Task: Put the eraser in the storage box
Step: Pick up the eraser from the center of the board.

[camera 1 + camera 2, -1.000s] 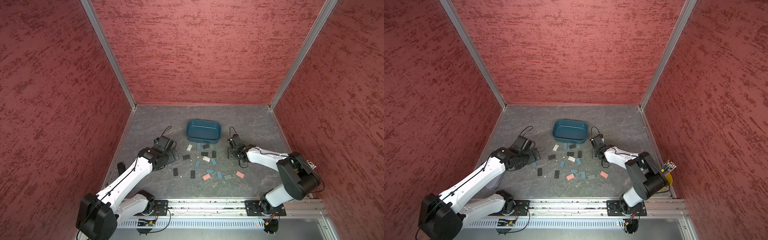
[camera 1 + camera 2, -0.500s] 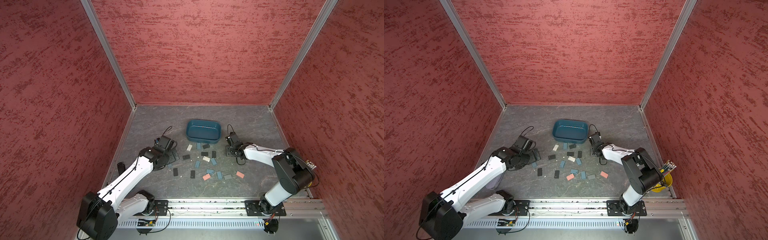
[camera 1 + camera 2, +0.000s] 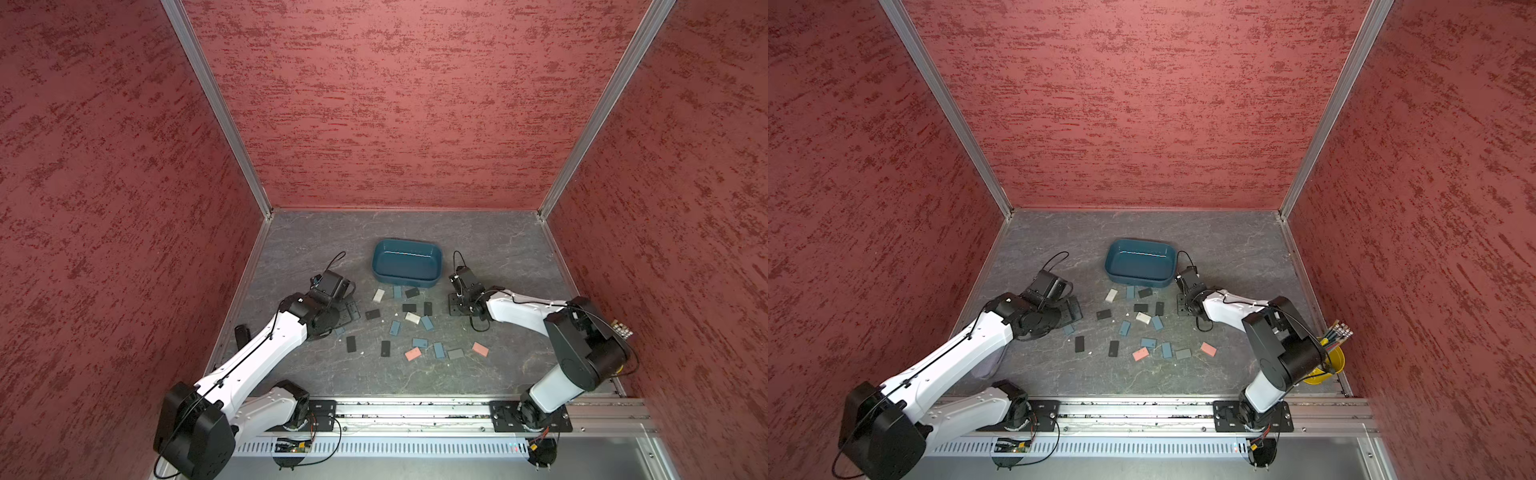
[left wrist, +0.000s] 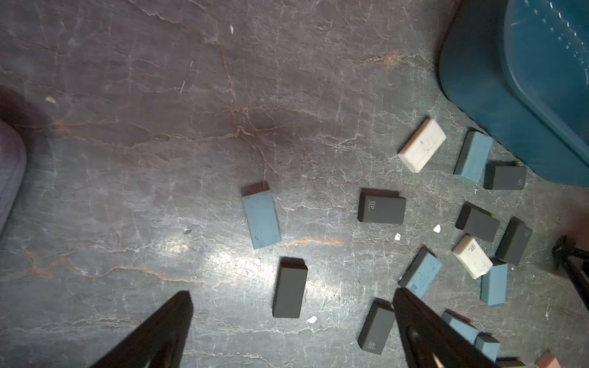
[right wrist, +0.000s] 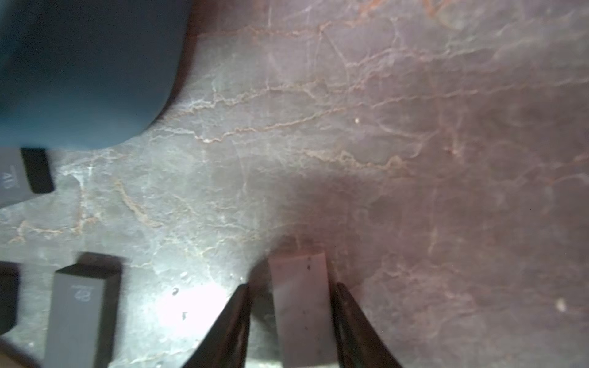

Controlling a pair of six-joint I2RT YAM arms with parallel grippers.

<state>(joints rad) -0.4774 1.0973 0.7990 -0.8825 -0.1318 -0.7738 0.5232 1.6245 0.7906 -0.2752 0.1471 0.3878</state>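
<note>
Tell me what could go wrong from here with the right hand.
1. The pale eraser sits off-centre in the right hand, with a gap on one side; closing may twist it or squeeze it out.
2. The box wall stands close; a low carry may knock the eraser against it.

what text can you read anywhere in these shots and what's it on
"4B" on a black eraser
"4B" on a white eraser
"4B" on a blue eraser
"4B" on a second black eraser
The mark on the grey eraser in the right wrist view is blurred but reads "4B".
In both top views, any print is too small to read.
</note>
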